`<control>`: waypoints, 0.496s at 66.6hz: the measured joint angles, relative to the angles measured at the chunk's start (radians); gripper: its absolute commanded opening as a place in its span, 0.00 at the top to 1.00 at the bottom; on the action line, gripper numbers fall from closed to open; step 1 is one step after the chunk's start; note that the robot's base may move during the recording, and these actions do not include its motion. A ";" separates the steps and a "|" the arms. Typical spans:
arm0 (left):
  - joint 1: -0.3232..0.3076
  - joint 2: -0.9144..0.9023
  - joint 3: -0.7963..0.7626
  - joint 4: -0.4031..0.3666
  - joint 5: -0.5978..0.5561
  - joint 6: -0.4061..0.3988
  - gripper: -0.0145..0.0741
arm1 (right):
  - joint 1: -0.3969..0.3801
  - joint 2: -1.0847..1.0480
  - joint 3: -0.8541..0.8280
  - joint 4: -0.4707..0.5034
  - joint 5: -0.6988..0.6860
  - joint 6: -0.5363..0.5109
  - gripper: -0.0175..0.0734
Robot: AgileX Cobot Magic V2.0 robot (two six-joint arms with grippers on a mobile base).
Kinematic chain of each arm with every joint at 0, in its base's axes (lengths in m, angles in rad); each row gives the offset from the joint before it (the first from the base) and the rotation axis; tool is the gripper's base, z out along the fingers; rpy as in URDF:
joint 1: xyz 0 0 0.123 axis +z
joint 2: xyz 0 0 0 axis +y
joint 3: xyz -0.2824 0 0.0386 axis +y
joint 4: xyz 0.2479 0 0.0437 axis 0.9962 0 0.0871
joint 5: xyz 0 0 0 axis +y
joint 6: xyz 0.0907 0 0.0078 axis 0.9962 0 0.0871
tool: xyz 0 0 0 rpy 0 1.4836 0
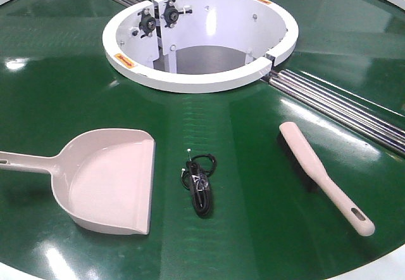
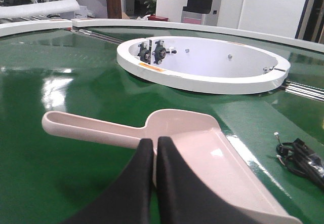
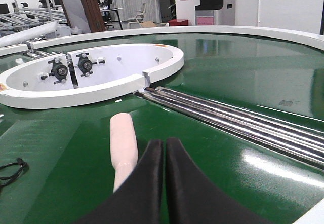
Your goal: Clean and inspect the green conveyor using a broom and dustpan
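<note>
on your left, the wide pale pink-beige plastic dustpan [image 1: 107,185] lies on the dark-green conveyor belt [image 1: 266,185], handle pointing left; your left gripper [image 2: 155,142], jaws pressed together on nothing, points almost level, well above the belt. a black cable bundle [image 1: 200,186] sits mid-belt. rightward, the long pink-beige black-bristled broom [image 1: 323,175] lies diagonally, handle end nearest you, just left of your right gripper [image 3: 164,143], likewise pressed together and empty.
</note>
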 measured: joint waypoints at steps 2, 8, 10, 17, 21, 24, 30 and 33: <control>0.000 0.000 0.000 0.012 -0.001 0.011 0.84 | 0.000 0.000 0.000 0.000 0.000 0.000 0.82; 0.000 0.000 0.000 0.039 -0.010 0.033 0.84 | 0.000 0.000 0.000 0.000 0.000 0.000 0.82; 0.000 0.000 0.000 0.042 -0.017 0.035 0.84 | 0.000 0.000 0.000 0.000 0.000 0.000 0.82; 0.000 0.000 0.000 0.045 -0.032 0.037 0.84 | 0.000 0.000 0.000 0.000 0.000 0.000 0.82; 0.000 0.000 0.000 0.046 -0.032 0.037 0.84 | 0.000 0.000 0.000 0.000 0.000 0.000 0.82; 0.000 0.000 0.000 0.047 -0.032 0.037 0.84 | 0.000 0.000 0.000 0.000 0.000 0.000 0.82; 0.000 0.000 0.000 0.047 -0.032 0.037 0.84 | 0.000 0.000 0.000 0.000 0.000 0.000 0.82; 0.000 0.000 0.000 0.047 -0.033 0.037 0.84 | 0.000 0.000 0.000 0.000 0.000 0.000 0.82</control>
